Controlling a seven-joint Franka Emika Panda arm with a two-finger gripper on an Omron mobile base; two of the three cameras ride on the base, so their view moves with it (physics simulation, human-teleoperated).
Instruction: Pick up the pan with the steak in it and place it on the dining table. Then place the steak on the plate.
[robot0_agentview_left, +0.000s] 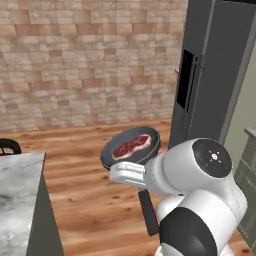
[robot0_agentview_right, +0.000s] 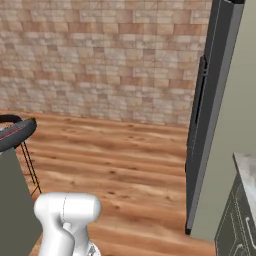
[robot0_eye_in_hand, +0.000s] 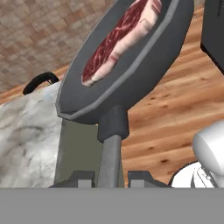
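Left base view, pan (robot0_agentview_left: 131, 146) airborne, dining table (robot0_agentview_left: 17, 192) left, fridge (robot0_agentview_left: 210, 75) right

Open wooden floor (robot0_agentview_left: 90, 200) lies between the tabletop (robot0_agentview_left: 17, 195) at the left and the tall dark fridge (robot0_agentview_left: 210, 75) at the right. The pan (robot0_agentview_left: 131, 146) hangs over that gap, clear of both. A black chair back (robot0_agentview_left: 7, 146) rises just beyond the tabletop's far end.

Glossy white rounded arm (robot0_agentview_left: 200, 195), black joint bands, dark round cap, green dot
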